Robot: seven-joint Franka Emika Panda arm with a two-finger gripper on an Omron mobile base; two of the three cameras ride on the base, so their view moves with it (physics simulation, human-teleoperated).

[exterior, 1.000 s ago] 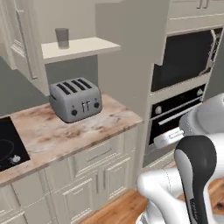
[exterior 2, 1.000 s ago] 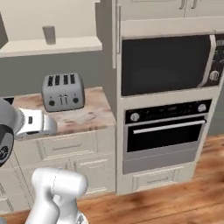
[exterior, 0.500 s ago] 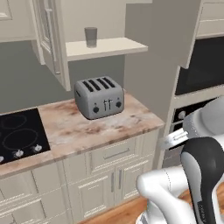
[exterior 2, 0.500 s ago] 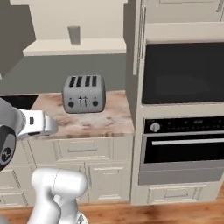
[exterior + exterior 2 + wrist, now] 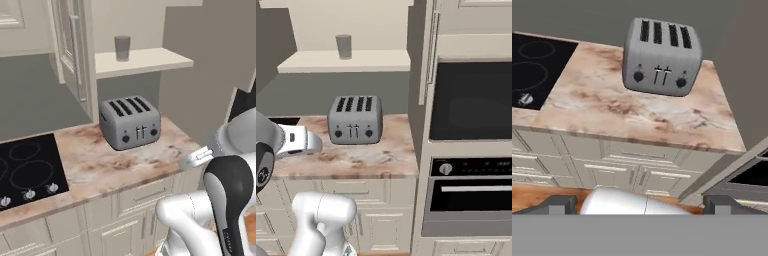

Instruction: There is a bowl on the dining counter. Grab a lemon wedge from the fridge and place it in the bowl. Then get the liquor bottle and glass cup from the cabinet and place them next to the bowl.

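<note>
cream cabinet (image 5: 70, 55) with its door swung open now sits nearer centre in both base views: the base has turned left and moved closer, so i judge the cup step is starting. the cup (image 5: 122, 48) stands on the shelf (image 5: 150, 59), at 12 o'clock well above the toaster (image 5: 663, 56). the jaws (image 5: 640, 204) are released, empty, well below the cup.

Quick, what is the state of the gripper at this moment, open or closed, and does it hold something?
Gripper: open, fingers spread wide apart, holding nothing.
</note>
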